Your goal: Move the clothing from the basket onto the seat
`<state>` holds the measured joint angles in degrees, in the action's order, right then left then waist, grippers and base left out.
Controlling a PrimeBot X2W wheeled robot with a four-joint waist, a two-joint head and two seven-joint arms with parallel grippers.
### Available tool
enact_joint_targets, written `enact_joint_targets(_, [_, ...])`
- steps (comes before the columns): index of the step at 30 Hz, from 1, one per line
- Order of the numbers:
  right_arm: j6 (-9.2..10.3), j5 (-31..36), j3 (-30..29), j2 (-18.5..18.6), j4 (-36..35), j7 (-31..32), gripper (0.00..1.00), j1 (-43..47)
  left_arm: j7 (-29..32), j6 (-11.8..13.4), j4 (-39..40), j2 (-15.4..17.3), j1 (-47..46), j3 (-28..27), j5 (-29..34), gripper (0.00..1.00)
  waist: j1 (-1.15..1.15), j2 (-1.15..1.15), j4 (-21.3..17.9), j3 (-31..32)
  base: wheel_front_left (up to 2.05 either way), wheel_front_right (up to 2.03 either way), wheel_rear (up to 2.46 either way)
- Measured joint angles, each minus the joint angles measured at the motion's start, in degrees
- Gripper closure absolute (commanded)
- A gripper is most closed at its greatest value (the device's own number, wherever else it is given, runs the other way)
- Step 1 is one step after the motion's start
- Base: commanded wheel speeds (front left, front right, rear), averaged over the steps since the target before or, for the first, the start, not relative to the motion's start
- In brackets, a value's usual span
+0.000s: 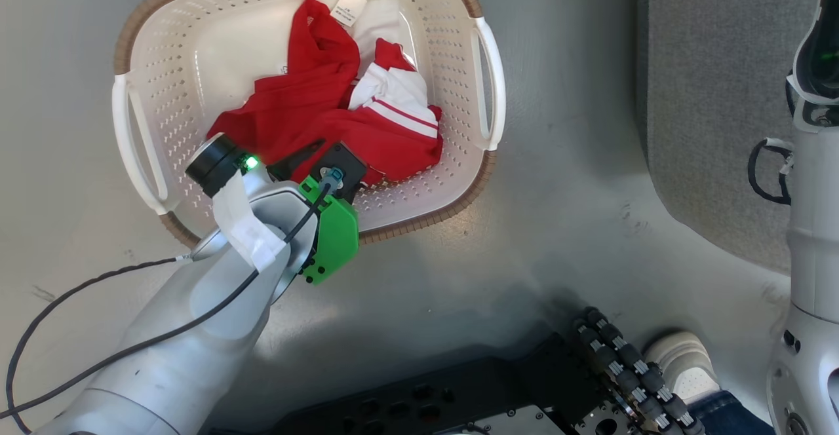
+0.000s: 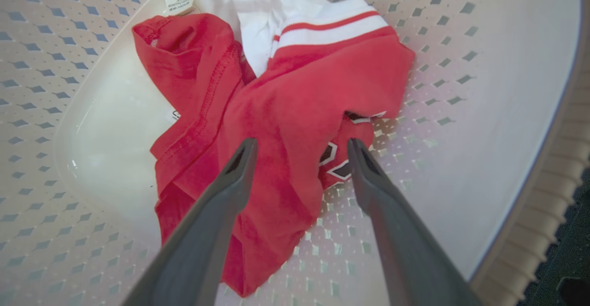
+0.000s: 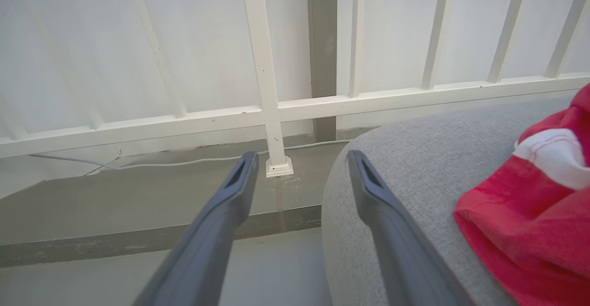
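My left pincer (image 2: 300,144) hangs spread wide inside the basket (image 2: 461,89), gripping nothing. The red clothing (image 2: 295,89) lies straight ahead under its tips, a ridge of cloth running between the two fingers along their line. My right pincer (image 3: 300,156), also spread and empty, is off by the seat (image 3: 405,167), where another red garment (image 3: 521,232) lies.

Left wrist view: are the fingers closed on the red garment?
No, the left gripper stands wide open over the red garment lying in the basket, pinching nothing.
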<state>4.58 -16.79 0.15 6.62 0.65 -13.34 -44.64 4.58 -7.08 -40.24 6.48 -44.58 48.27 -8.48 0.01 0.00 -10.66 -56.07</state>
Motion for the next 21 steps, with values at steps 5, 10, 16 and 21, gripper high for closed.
enact_joint_targets(5, [-0.52,-0.43,0.90,-1.00,0.59,-0.33,0.00,-1.10,-0.09,-0.01,-0.97,-0.02,-0.99,0.18,-0.46,0.00,0.00,0.00,-0.83,-0.44,0.00,0.00,0.00])
enact_joint_targets(10, [-0.52,-0.74,1.70,-1.40,1.19,-0.51,0.00,-1.87,-0.68,-0.02,-2.52,0.01,-2.94,0.08,-1.01,0.00,0.00,0.00,-2.19,-1.15,0.00,0.00,0.00])
enact_joint_targets(16, [-0.53,-0.82,1.75,-1.42,2.20,-0.94,0.00,-1.98,-2.22,-0.02,-4.19,-0.11,-4.56,0.77,-1.65,0.46,0.00,0.00,-3.47,-2.02,0.00,0.00,0.00])
enact_joint_targets(21, [-0.53,-0.76,1.58,-1.58,3.53,-1.09,0.00,-1.98,-4.38,-0.02,-5.31,-0.26,-4.76,1.58,-2.37,1.00,0.00,0.00,-3.70,-1.78,0.00,0.00,0.00])
